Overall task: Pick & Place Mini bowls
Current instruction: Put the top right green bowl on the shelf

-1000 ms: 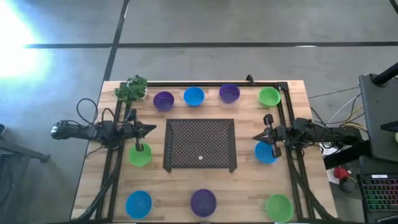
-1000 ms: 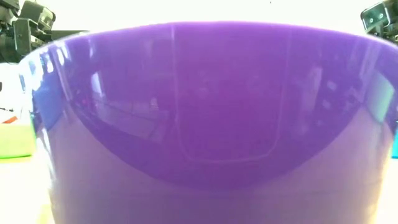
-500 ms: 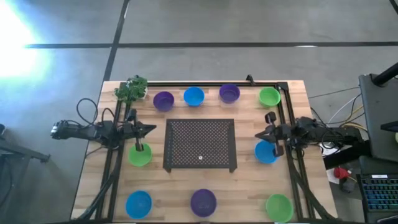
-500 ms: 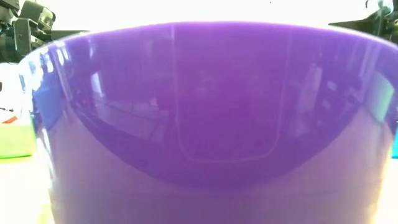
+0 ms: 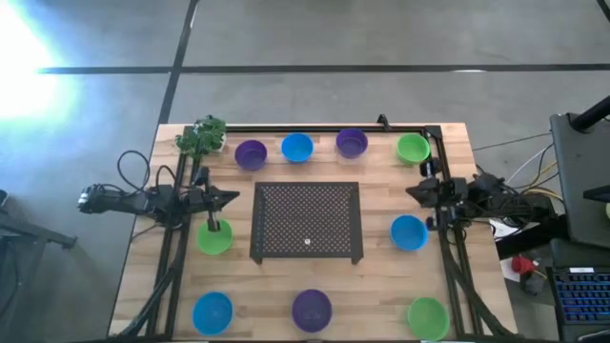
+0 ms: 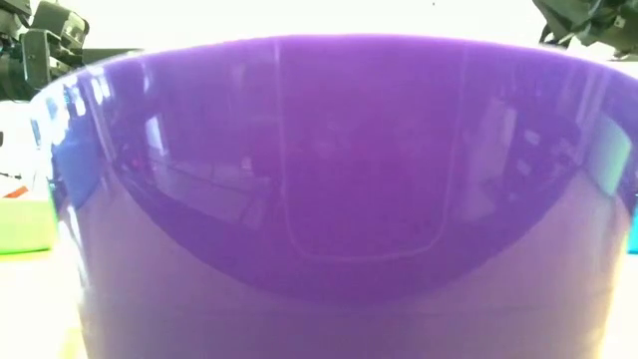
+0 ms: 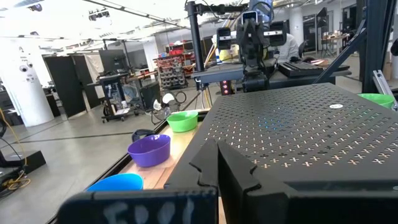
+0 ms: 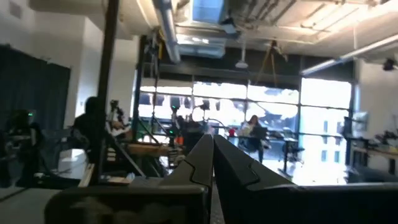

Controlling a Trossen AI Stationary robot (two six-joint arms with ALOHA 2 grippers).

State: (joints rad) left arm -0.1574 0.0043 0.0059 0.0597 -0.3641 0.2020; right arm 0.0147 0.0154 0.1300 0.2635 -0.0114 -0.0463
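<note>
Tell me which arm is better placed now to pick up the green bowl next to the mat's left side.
Probably the left. The left gripper is at the green bowl; the right gripper is across the mat.

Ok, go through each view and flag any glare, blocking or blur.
High view: bright glare washes the floor at top left. Low view: a purple bowl fills the picture, with blown-out white above it. Right wrist view: soft and backlit by bright windows. Left wrist view: blown-out white at upper left.

Glossy smooth plastic mini bowls [image 5: 408, 232]; pale matt wooden table [image 5: 376, 291]; matt black perforated mesh mat [image 5: 307, 222]; dark matt metal frame rails [image 5: 324, 128].
</note>
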